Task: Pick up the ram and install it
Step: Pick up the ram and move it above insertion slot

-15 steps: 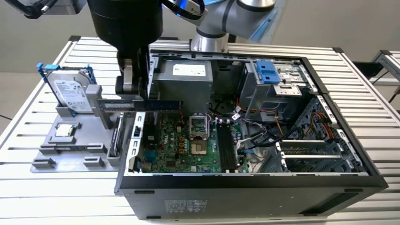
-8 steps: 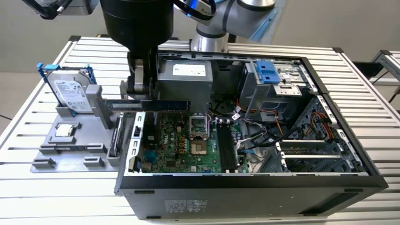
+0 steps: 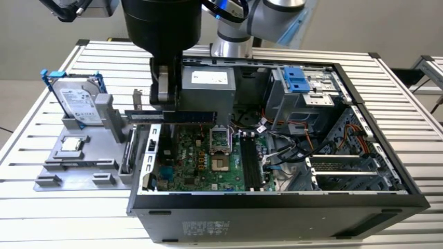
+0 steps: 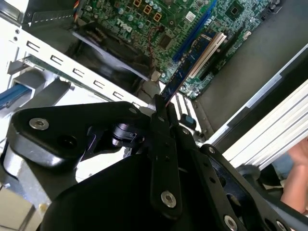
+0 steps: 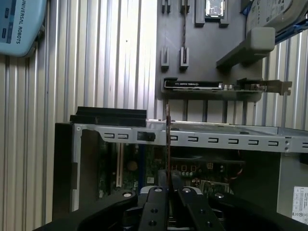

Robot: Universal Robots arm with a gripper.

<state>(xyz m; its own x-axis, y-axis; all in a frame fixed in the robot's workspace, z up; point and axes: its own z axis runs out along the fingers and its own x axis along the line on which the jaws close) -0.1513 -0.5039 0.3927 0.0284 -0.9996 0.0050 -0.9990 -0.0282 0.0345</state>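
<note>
Lying open toward the exterior camera, the case (image 3: 277,199) sits on a slatted table (image 3: 401,93) with its black near wall in front. Just behind that wall is the green motherboard (image 3: 201,155), with two long black slots (image 3: 250,163) running front to back at the exterior view's right of the socket.

Above the board's far edge, the ram (image 3: 194,116) hangs level with its long side across the view. It sits toward the exterior view's left of the slots and apart from them. The gripper (image 3: 164,109) pinches it from above, fingers pressed together on the stick. In the first wrist view the ram (image 5: 167,144) (image 4: 174,79) shows edge-on, sticking straight out from the clamped gripper (image 5: 168,182) (image 4: 161,107). In the first wrist view it crosses the case's slotted rail (image 5: 231,142).

Behind the ram stands the grey power supply (image 3: 207,83), and past that the silver arm (image 3: 235,44).

At the exterior view's left, outside the case, a grey fixture (image 3: 76,166) holds an upright hard drive (image 3: 76,101). In the first wrist view a dark card (image 5: 192,84) stands in the fixture beyond the rail.
</note>
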